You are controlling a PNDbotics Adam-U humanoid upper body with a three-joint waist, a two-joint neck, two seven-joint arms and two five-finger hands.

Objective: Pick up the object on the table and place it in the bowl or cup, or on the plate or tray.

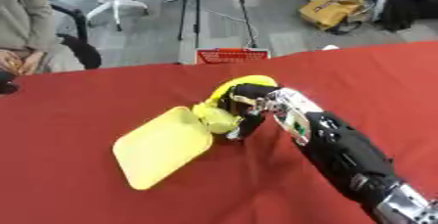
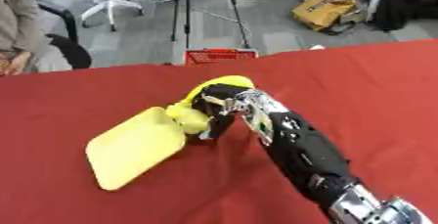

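A flat yellow tray (image 1: 161, 147) lies on the red table (image 1: 85, 96), left of centre, with one corner toward me. My right hand (image 1: 246, 104) reaches in from the lower right, and its fingers are curled round a curved yellow object (image 1: 215, 116). That object's lower end sits at the tray's right edge, and its upper end (image 2: 224, 81) arcs over the hand. The hand hides the object's middle, so I cannot tell its exact shape. My left hand shows in neither view.
A red mesh basket (image 1: 232, 55) stands just beyond the table's far edge. A person sits at the far left, off the table. Bare red cloth spreads to the right and in front of the tray.
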